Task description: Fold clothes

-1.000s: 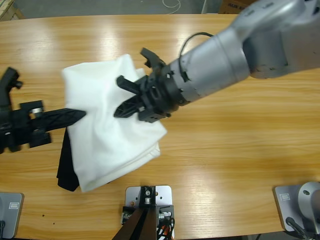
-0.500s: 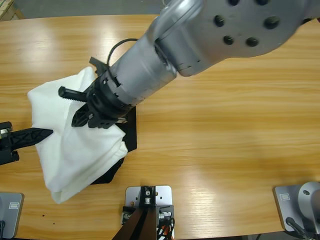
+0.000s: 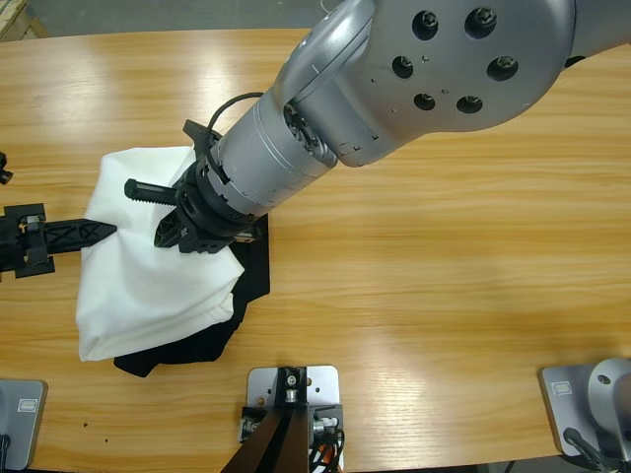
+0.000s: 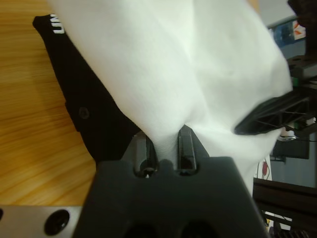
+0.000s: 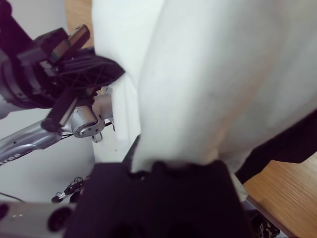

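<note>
Much of the white T-shirt is hidden. The right arm's silver bulk covers its upper right part in the high view, and the cloth is so bunched that neither neck, sleeves nor chest print can be made out. The right gripper sits over the bundle's top. In the right wrist view, cloth runs down between that gripper's fingers, so it is clenched on the fabric. The left gripper, coming in from the left edge with its arm cut off there, is clamped on a fold of the shirt. The left wrist view shows the white cloth pinched tight at the left gripper.

The shirt is held up as a rumpled bundle above the left part of the wooden table. It is held over a black garment, which shows only along the bundle's lower and right edges. A bit of white lettering on that garment is cut off in the left wrist view.

Half a second ago the bundle was slightly further left and its lower corner reached lower. The left gripper has since come further into view. A second ago the shirt was further right.
</note>
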Tool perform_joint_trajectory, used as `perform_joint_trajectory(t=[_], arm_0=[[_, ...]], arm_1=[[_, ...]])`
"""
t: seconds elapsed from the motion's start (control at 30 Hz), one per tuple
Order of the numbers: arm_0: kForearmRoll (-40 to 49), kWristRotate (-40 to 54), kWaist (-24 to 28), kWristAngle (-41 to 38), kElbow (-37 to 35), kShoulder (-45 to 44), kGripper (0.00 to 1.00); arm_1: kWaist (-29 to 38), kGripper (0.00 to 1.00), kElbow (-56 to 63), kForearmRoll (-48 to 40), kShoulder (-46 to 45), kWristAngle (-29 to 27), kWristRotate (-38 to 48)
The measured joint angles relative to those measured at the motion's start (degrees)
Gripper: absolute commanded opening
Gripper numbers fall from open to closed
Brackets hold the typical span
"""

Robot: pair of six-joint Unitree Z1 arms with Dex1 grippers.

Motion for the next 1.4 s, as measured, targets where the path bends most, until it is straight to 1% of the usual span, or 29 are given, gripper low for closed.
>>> perform_joint_trajectory(t=[0.3, 0.43, 0.67, 0.7, 0.73, 0.77, 0.8, 0.93, 1.0, 1.33, 1.37, 1.4], arm_0=[[0.0, 3.4, 2.0, -0.6, -0.3, 5.8, 0.0], [-0.4, 4.0, 3.0, -0.9, -0.4, 7.2, 0.0], [-0.9, 4.2, 3.2, -1.4, -0.6, 9.1, 0.0], [-0.9, 4.2, 3.2, -1.4, -0.6, 9.2, 0.0], [-1.0, 4.2, 3.3, -1.4, -0.6, 9.3, 0.0], [-1.0, 4.2, 3.4, -1.4, -0.6, 9.3, 0.0], [-1.0, 4.2, 3.5, -1.4, -0.6, 9.4, 0.0], [-1.0, 4.3, 4.6, -2.1, -0.7, 9.4, 0.0], [-1.1, 4.5, 5.5, -2.4, -1.0, 9.4, 0.0], [-1.1, 5.0, 6.6, -3.2, -1.1, 10.4, 0.002], [-1.1, 5.1, 6.6, -3.4, -1.1, 10.7, 0.131], [-1.2, 5.1, 6.6, -3.5, -1.1, 11.0, 0.347]], arm_1=[[0.0, 0.0, 0.0, 0.0, 0.7, -0.1, 0.0], [0.0, 0.0, 0.0, 0.0, 1.3, -0.1, 0.1], [0.0, 0.0, 0.0, -0.2, 1.4, -0.2, 1.4], [0.0, 0.351, 0.0, -0.4, 1.4, -0.2, 1.5], [0.0, 0.901, 0.0, -0.6, 1.4, -0.2, 1.6], [0.0, 0.981, 0.0, -0.7, 1.4, -0.2, 1.7], [0.0, 1.0, 0.0, -0.7, 1.4, -0.2, 1.8], [0.4, 1.0, 0.0, -0.5, 1.4, -0.3, 2.7], [0.8, 1.0, 0.0, 0.4, 1.4, -1.2, 3.0], [1.6, 1.0, -0.2, 7.4, 0.2, -12.1, 3.7], [1.6, 1.0, -0.2, 7.7, -0.3, -12.8, 3.7], [1.6, 1.0, -0.2, 8.0, -0.8, -13.4, 3.7]])
